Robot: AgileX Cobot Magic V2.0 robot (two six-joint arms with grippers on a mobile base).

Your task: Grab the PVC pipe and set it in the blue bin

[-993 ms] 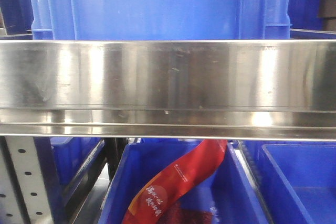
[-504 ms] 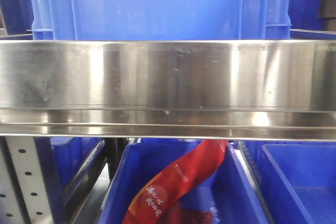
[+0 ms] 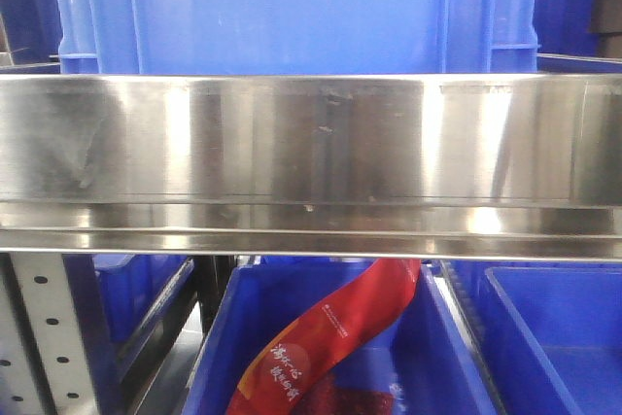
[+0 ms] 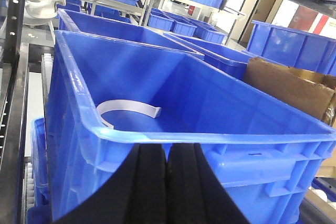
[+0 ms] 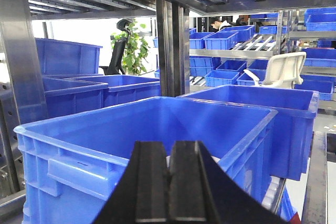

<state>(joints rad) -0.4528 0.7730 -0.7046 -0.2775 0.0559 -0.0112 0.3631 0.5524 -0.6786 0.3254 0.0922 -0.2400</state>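
Pipe position is what our coming move turns on: in the left wrist view the PVC pipe [image 4: 128, 109] lies on the floor of the blue bin [image 4: 210, 145], ahead of and below the left claw [image 4: 167, 182], curving in a flat arc whose long run goes roughly crosswise to our line of sight, one end near the bin's left wall and the other, squared end toward the middle. The left claw sits just outside the bin's near rim, its two black pads pressed together with nothing between them. The right claw [image 5: 169, 187] is likewise pressed together and holds nothing; it faces the same blue bin [image 5: 157, 140], with only a bit of the pipe showing behind the claw, so we judge the left arm the nearer one. If this bin is the target, the pipe already rests where the task wants it; we cannot tell that for certain. Reaching in would mean clearing the near rim first, then descending; the bin's floor is otherwise bare, giving room, though the left wall crowds that end of the arc. The front view shows a steel shelf rail [image 3: 311, 143] with blue crates above and below it and a red printed bag in a lower crate.
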